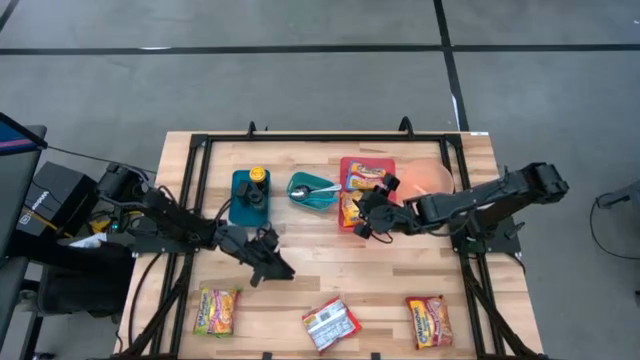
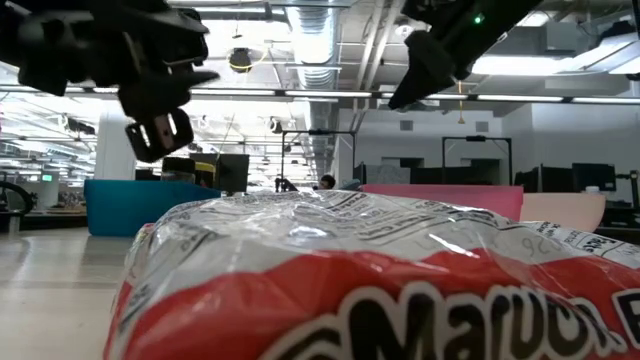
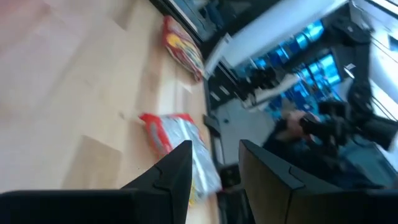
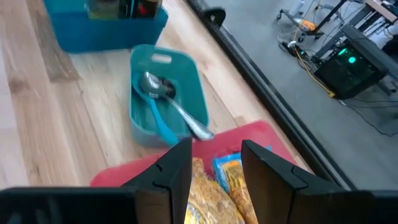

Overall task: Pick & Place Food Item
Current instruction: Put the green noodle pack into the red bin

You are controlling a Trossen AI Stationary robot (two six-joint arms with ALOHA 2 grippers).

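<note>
Right gripper hangs directly over the yellow-and-red snack packet lying on the red tray, its two fingers set apart with nothing between them, as the right wrist view shows. The packet sits straight below and just ahead of those fingers; its long axis appears to run along the tray, away from the table's front edge, though the arm hides much of it from above. By position the right arm is plainly the nearer one, but it stays well above the tray while the left arm does the moving. Just beside the tray stands the teal container holding a spoon, with a blue bin beyond. Left gripper moves over bare wood, fingers parted and empty, nearer the silver-and-red ramen packet at the front.
</note>
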